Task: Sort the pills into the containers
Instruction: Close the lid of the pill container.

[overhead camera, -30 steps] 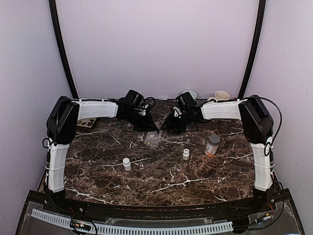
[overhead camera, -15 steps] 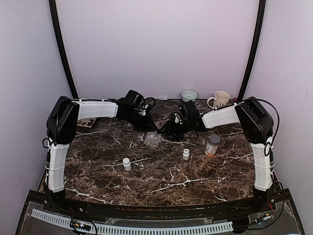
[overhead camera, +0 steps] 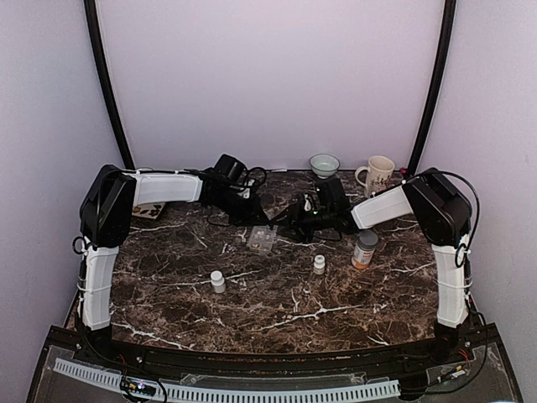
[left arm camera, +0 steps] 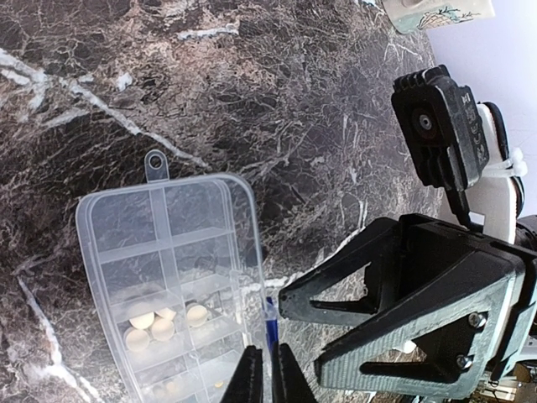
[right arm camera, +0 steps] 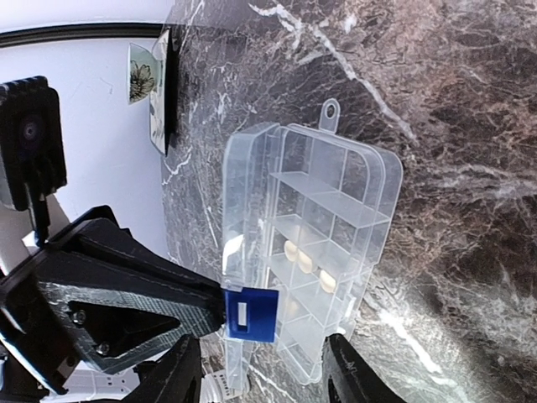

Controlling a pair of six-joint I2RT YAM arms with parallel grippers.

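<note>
Pinching the blue clasp (right arm camera: 250, 314) of the pill box (right arm camera: 336, 210), far-centre on the table (overhead camera: 277, 302), with left gripper (left arm camera: 267, 374) pressed together. Swung in closer over the last second: right gripper (right arm camera: 260, 374), spread wider. Note pills (left arm camera: 159, 323) in middle compartments; expect lid handling next.

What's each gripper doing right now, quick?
Left gripper: closed on the pill box at its blue clasp.
Right gripper: open, holding nothing.

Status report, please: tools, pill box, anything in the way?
Left tool shut on blue latch of box. Right tool open, facing box. Pills in middle compartments. No obstruction seen.
</note>
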